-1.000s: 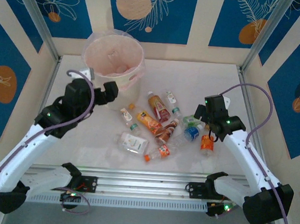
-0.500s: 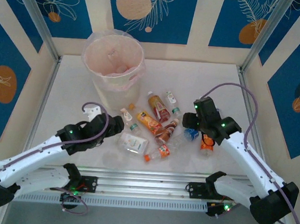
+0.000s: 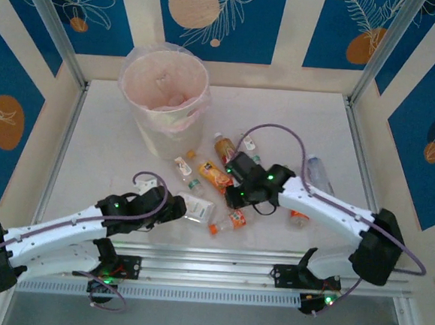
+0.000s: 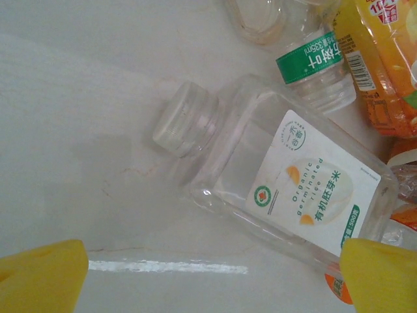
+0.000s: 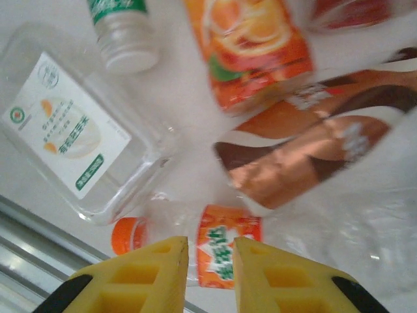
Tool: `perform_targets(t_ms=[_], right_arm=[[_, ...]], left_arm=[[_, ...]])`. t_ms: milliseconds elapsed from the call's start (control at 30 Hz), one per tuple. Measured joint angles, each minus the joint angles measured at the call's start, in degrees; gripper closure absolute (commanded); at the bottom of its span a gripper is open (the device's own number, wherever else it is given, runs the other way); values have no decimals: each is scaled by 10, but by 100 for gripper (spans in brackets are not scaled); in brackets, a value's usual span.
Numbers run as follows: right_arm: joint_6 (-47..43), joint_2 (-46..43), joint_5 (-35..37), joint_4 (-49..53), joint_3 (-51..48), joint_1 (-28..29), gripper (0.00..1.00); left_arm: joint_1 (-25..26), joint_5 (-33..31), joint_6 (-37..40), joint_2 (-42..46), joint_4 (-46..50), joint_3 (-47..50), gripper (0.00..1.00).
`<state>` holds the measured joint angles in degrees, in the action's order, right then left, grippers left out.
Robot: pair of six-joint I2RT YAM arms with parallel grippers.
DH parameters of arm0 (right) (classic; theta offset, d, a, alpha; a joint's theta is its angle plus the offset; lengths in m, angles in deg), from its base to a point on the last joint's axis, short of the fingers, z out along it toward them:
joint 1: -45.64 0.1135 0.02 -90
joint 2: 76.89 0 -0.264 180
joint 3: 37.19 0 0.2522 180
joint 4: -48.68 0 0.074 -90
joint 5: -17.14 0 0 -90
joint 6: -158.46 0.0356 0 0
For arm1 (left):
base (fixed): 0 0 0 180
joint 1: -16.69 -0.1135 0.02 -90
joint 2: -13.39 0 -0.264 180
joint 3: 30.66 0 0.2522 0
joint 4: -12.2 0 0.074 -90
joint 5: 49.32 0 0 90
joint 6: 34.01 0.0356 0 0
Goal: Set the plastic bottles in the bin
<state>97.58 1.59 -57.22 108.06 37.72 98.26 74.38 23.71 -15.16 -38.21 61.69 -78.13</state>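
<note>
Bottles [image 3: 216,176] lie in a heap on the bench [image 3: 102,150]. The bin [image 3: 158,128] stands upright at the back, left of centre, right beside the heap.

Left tool [image 4: 210,279]: wide. Yellow fingertips [image 4: 40,274] sit at both lower corners of the wrist view. Square bottle [image 4: 287,189] lies just ahead of the gap, not yet between the tips. Its long axis runs diagonal to the jaw line, with the cap [image 4: 187,119] pointing away. Judgement: the wrist needs a turn and a short advance so the jaws close across the body, not along it.

Right tool [image 5: 212,261]: narrow, only a slim gap. Orange-label bottle [image 5: 220,251] shows through the gap, its long axis running across both fingers. Nothing is pinched.

Left arm is nearer the bin.
</note>
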Motion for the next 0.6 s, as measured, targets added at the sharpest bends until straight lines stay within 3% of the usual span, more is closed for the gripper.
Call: perform_targets(t_ms=[233, 600], right_arm=[[-7, 102, 31, 2, 42, 76, 86], [-7, 158, 45, -2, 45, 83, 87]], left_arm=[[1, 10, -16, -11, -41, 28, 6], [1, 20, -26, -23, -68, 35, 6]])
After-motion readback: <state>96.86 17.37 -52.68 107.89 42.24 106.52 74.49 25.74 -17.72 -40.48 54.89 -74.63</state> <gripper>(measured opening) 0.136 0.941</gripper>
